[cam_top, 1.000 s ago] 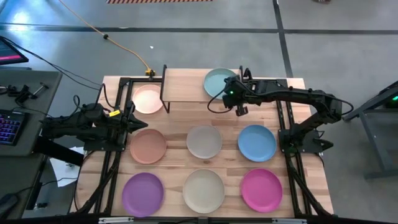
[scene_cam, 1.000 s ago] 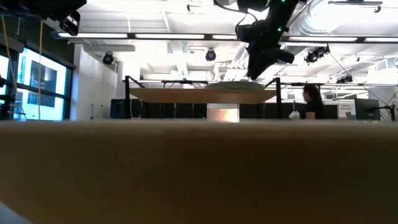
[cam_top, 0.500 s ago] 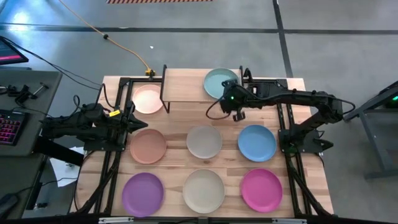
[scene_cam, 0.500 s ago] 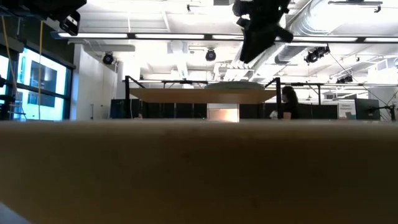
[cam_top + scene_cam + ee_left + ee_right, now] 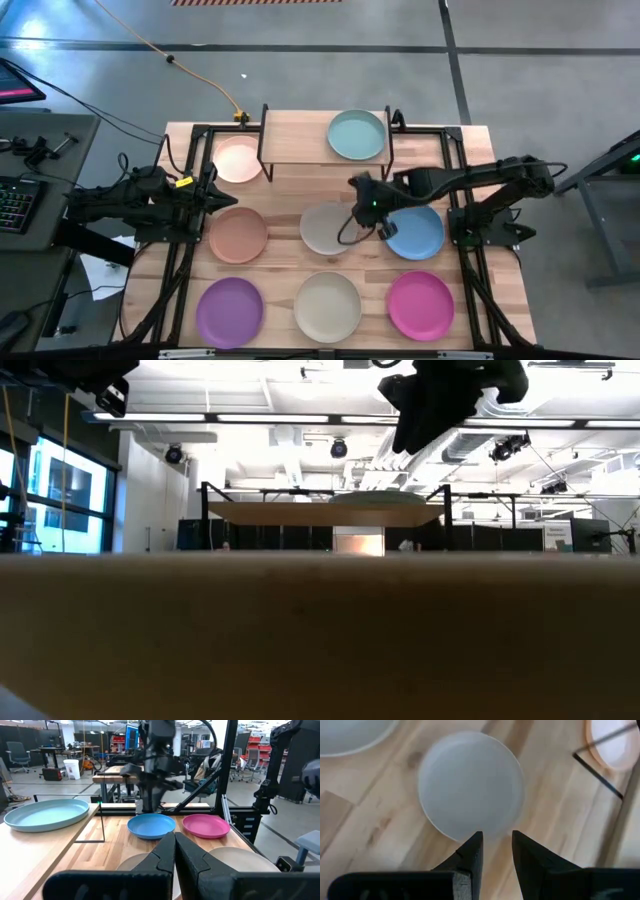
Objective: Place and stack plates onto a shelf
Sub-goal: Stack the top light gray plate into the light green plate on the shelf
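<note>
The shelf (image 5: 300, 135) stands at the table's far edge, and the teal plate (image 5: 357, 135) lies flat on its right half. The pale pink plate (image 5: 238, 159) lies on the table beside the shelf's left legs. Peach (image 5: 238, 234), grey (image 5: 326, 228) and blue (image 5: 415, 230) plates form the middle row; purple (image 5: 229, 311), cream (image 5: 327, 305) and magenta (image 5: 421, 304) the near row. My right gripper (image 5: 496, 845) hangs open above the grey plate's (image 5: 470, 785) right rim, pointing down and touching nothing. My left gripper (image 5: 175, 847) waits shut at the table's left side (image 5: 220, 200).
Black frame rails run along the table's left (image 5: 190, 230) and right (image 5: 462, 250) sides. A thin black shelf leg (image 5: 597, 772) stands between the grey and pale pink plates. The shelf's left half (image 5: 295, 130) is bare wood. In the low view the right arm (image 5: 440, 395) hangs high.
My right gripper has left the teal plate on the shelf and swung toward the table's near edge, ending above the gap between the grey and blue plates, over the grey plate's right rim. The teal plate has stayed flat on the shelf.
</note>
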Controlling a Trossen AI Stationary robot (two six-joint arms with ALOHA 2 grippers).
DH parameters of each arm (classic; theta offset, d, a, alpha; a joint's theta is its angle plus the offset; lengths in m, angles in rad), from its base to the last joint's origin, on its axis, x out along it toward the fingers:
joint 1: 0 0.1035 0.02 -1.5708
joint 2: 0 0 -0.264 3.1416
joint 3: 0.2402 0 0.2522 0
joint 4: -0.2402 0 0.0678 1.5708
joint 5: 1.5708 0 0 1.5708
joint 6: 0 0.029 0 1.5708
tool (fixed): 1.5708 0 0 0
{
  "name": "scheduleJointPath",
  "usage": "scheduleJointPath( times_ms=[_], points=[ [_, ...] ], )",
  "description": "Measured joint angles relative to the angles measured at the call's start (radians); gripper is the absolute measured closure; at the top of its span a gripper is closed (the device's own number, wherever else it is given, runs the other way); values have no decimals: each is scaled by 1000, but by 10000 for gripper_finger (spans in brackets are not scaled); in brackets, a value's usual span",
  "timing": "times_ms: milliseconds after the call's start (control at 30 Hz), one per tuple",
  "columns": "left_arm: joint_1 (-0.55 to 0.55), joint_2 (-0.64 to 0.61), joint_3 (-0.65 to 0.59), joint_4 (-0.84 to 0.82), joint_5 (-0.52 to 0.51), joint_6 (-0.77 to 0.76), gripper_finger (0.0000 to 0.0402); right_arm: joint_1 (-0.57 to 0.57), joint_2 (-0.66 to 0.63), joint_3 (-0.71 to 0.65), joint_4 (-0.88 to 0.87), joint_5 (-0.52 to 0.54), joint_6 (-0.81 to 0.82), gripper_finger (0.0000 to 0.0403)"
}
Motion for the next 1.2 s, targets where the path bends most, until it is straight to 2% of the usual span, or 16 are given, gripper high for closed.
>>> scheduleJointPath(
  times_ms=[167, 367, 700, 1200],
  points=[
    [0, 0, 0, 0, 0, 0, 401, 26, 0, -97, 116, -4, 0, 318],
    [0, 0, 0, 0, 0, 0, 401, 23, 1, -223, 308, -66, -3, 318],
    [0, 0, 0, 0, 0, 0, 401, 41, 17, -350, 506, -139, -11, 318],
    [0, 0, 0, 0, 0, 0, 401, 78, 207, -268, 524, -167, -20, 318]
  ],
)
